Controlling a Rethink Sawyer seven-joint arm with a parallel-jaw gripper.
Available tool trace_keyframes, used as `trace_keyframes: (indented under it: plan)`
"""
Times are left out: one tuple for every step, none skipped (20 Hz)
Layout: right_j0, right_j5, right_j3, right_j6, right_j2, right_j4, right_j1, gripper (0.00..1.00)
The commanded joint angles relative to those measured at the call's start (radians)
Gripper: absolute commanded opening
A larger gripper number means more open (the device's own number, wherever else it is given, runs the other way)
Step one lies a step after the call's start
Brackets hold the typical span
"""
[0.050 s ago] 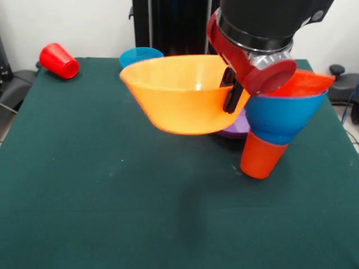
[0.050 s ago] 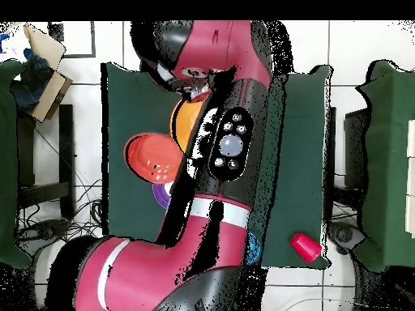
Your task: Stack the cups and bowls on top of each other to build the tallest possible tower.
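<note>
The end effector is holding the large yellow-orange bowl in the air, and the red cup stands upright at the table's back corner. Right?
Not quite. The front view shows the red cup lying on its side at that corner, not upright. The rest holds: the end effector grips the rim of the large yellow-orange bowl, which hangs above the table.

Dark green table (image 1: 112, 213), red cup (image 1: 59, 60) on its side far left, blue bowl (image 1: 140, 55) at far edge, orange cup (image 1: 261, 157) upright at right, purple bowl (image 1: 238, 128) beside it.
</note>
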Motion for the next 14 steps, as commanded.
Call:
trace_keyframes:
  plan:
    - [0.019,0.126,0.024,0.132,-0.022,-0.040,-0.035,0.00]
    - [0.021,0.110,0.045,0.107,-0.035,-0.057,-0.045,0.00]
    - [0.023,0.095,0.065,0.082,-0.048,-0.075,-0.055,0.00]
    - [0.023,0.060,0.105,0.047,-0.053,-0.092,-0.073,0.00]
    - [0.022,0.044,0.123,0.027,-0.059,-0.099,-0.080,0.00]
    - [0.020,0.020,0.150,0.003,-0.065,-0.113,-0.092,0.00]
    - [0.018,0.010,0.162,-0.014,-0.070,-0.118,-0.097,0.00]
    - [0.016,0.004,0.170,-0.033,-0.074,-0.125,-0.101,0.00]
    - [0.015,0.002,0.175,-0.045,-0.077,-0.130,-0.105,0.00]
    - [0.010,0.005,0.177,-0.057,-0.075,-0.132,-0.109,0.00]
    - [0.006,0.008,0.178,-0.069,-0.072,-0.134,-0.112,0.00]
    - [-0.002,0.014,0.174,-0.079,-0.069,-0.135,-0.114,0.00]
    - [-0.003,0.018,0.172,-0.081,-0.067,-0.136,-0.116,0.00]
    - [-0.008,0.023,0.170,-0.084,-0.063,-0.135,-0.119,0.00]
